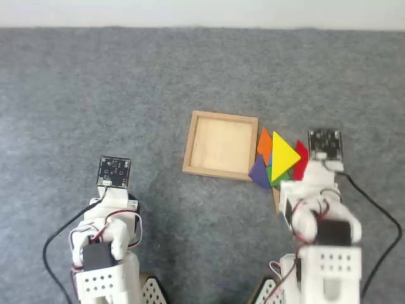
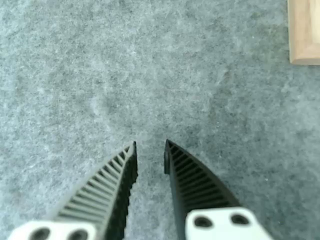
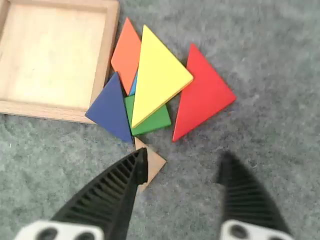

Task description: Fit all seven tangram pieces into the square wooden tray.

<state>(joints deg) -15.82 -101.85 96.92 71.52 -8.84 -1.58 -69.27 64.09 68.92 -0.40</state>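
Observation:
The square wooden tray [image 1: 221, 146] lies with nothing in it; its corner also shows in the right wrist view [image 3: 55, 55]. Right beside it the pieces are piled: a yellow triangle [image 3: 157, 75] on top of an orange piece [image 3: 127, 52], a green piece [image 3: 150, 120] and a sliver of light blue [image 3: 133, 85]. A red triangle [image 3: 200, 95] and a dark blue triangle [image 3: 112, 107] flank them. A small tan triangle [image 3: 154, 162] lies nearest my right gripper [image 3: 185, 155], which is open just above it, one finger overlapping the tan piece. My left gripper [image 2: 150, 145] hovers over bare carpet, its fingers a narrow gap apart.
Grey carpet covers the whole table. The left arm [image 1: 107, 240] stands at the front left, well away from the tray, whose corner [image 2: 305, 35] shows in the left wrist view. The right arm [image 1: 319, 221] stands at the front right in front of the pile.

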